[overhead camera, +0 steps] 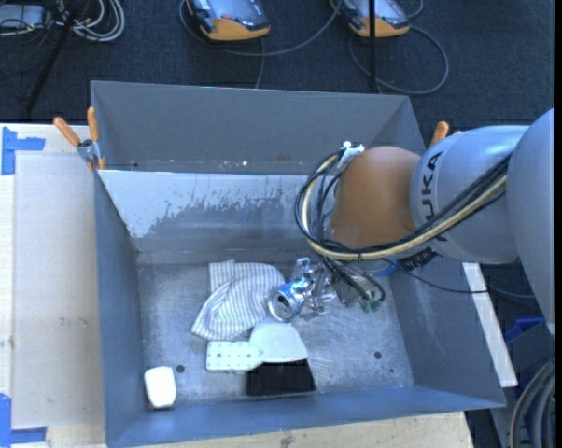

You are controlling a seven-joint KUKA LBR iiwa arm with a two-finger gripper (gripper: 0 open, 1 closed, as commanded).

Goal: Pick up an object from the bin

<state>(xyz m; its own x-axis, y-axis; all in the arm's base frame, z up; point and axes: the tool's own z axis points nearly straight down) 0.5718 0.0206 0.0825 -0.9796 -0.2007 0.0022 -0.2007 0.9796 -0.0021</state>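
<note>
The arm comes in over the right wall of the bin [169, 217], its orange cover [374, 199] hanging above the floor with a loop of cables [311, 215] round it. The pincer [295, 299] is low, about the middle of the bin floor, at the right edge of a crumpled striped cloth [232, 304]. From where I stand I cannot tell how far it is parted, nor whether it has hold of anything; the metal of it runs together with the folds of the cloth.

A shiny silver-and-blue can is the nearest thing and, I would judge, the likely pick. Just toward the front edge lie a flat white plate with holes [227, 356] and a pale rounded piece [281, 343], which touch or overlap the cloth's hem. A black block [279, 379] sits against the front wall, and a small cream block [160, 386] lies alone in the front left corner.

What worries me is the can itself. It is smooth and round, so a shallow pinch may catch only its edge and slip free on the lift. It may also drag the white plate or the rounded piece along if the hem lies under them, then drop them. A pincer coming down too hard could meet the metal floor beside the can. The dangling cables hang near the pincer and could snag.
</note>
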